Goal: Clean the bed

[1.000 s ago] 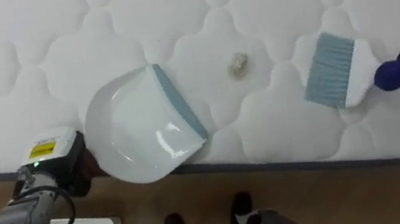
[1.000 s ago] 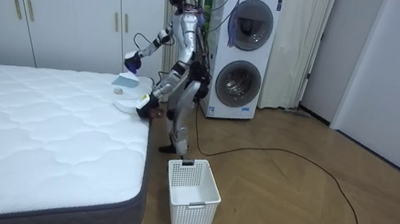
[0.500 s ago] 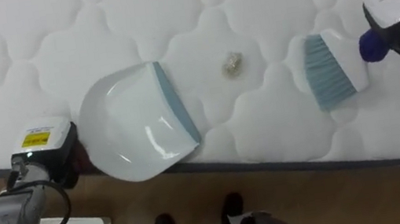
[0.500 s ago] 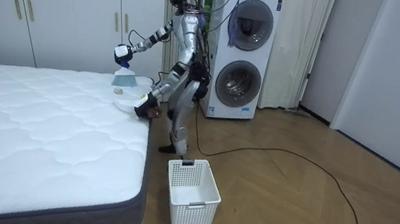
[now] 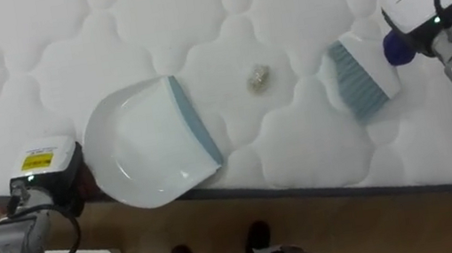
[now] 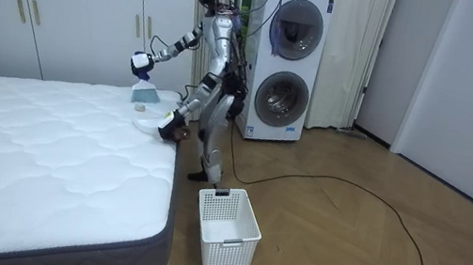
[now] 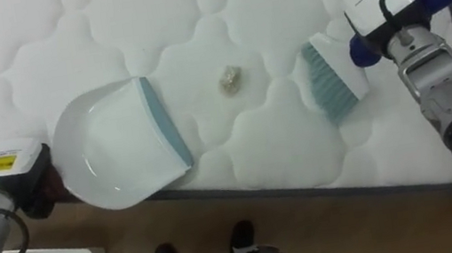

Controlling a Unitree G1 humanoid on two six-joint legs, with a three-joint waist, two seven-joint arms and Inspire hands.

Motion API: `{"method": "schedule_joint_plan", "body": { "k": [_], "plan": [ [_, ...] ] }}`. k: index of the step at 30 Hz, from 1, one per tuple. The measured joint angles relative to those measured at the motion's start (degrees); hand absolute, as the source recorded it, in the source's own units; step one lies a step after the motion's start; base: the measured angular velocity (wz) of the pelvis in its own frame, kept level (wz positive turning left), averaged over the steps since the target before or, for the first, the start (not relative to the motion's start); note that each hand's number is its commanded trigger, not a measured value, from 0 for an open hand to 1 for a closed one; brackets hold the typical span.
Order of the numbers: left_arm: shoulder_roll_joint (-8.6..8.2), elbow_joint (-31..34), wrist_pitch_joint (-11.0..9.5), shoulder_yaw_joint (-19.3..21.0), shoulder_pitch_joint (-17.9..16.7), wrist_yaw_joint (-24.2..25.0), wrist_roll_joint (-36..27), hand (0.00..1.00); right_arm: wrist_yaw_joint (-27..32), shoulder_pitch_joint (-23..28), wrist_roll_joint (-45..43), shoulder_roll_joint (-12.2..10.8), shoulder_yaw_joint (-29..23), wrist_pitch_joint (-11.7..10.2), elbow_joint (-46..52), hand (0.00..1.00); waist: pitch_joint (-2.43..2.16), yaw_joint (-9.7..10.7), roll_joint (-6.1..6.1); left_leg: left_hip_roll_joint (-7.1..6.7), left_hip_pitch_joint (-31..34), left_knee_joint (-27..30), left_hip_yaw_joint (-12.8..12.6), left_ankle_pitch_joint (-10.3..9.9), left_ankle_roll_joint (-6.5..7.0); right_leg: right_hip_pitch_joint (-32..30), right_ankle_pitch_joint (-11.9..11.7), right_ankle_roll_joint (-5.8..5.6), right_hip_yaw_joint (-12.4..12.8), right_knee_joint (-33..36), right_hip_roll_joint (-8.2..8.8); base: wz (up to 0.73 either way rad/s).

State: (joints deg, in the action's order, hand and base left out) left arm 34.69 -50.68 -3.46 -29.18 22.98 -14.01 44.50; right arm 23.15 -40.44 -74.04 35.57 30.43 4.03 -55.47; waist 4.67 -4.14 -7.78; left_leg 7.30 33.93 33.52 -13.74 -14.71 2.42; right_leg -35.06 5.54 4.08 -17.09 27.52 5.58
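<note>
At the lower left, the robot's left hand [image 5: 70, 193] is at the near edge of the white quilted mattress [image 5: 37, 65], just beside the rear of the round white plastic dustpan with a grey-blue lip [image 5: 152, 142], and I cannot tell what its fingers do (a white box on the wrist covers them). The dustpan lies on the mattress, its rear over the edge, and the small crumpled beige scrap [image 5: 257, 78] lies a little apart from its lip. Further right, the white brush with grey-blue bristles and a blue handle [image 5: 354, 80] touches the mattress with its bristles, while its handle goes under the right hand [image 5: 418, 1], whose fingers are hidden too.
</note>
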Motion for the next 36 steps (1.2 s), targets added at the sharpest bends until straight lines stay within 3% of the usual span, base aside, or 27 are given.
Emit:
{"method": "schedule_joint_plan", "body": {
  "k": [4,14,19,25,30,36],
  "plan": [
    [-0.54,0.07,0.70,0.00,-0.56,0.01,-0.02,1.00,0.04,0.01,0.01,-1.92,-0.07,1.14,0.61,1.00,0.00,-0.57,0.01,0.04,-0.55,-0.59,0.24,0.11,-0.21,0.83,-0.03,-0.04,-0.21,-0.94,-0.52,0.00],
    [-1.91,0.02,1.71,0.01,-1.09,-0.63,-0.11,1.00,0.03,0.02,0.34,-5.30,-0.06,0.70,2.65,1.00,-0.20,-0.96,0.58,-0.09,-0.73,-1.22,0.28,0.18,-0.32,0.82,-0.02,-0.07,-0.41,-1.05,-0.57,0.01],
    [-2.91,0.05,3.65,0.18,-1.11,-0.20,0.04,1.00,-0.20,0.03,2.25,-7.33,-0.09,0.66,3.16,1.00,-0.30,-0.93,1.24,-0.16,-1.30,-1.80,-0.06,0.19,-0.33,0.82,-0.09,0.04,-0.07,-0.89,-0.56,-0.02],
    [-3.94,0.02,5.22,0.35,-1.14,1.12,0.04,1.00,-1.01,2.95,2.66,-8.69,-0.07,0.87,10.00,1.00,-0.82,-0.93,2.48,-0.12,-1.62,-2.24,0.07,0.57,-0.90,0.82,-0.19,0.29,-0.73,-0.70,-0.29,-0.01],
    [-4.07,0.05,5.76,0.35,-1.11,1.16,0.03,1.00,-1.75,4.38,2.68,-10.16,-0.03,1.05,11.81,1.00,-0.72,-0.66,2.76,-0.29,-1.54,-2.39,0.06,0.62,-0.97,0.76,0.09,0.69,-1.52,-0.48,0.22,0.02],
    [-4.10,0.02,5.76,0.14,-1.10,1.18,0.18,1.00,-4.56,5.11,7.08,-10.33,1.93,1.39,15.76,1.00,-0.73,-0.53,2.75,-0.97,-1.39,-2.01,0.43,0.63,-0.95,0.62,0.54,0.70,-1.51,0.12,0.50,0.02]
  ]
}}
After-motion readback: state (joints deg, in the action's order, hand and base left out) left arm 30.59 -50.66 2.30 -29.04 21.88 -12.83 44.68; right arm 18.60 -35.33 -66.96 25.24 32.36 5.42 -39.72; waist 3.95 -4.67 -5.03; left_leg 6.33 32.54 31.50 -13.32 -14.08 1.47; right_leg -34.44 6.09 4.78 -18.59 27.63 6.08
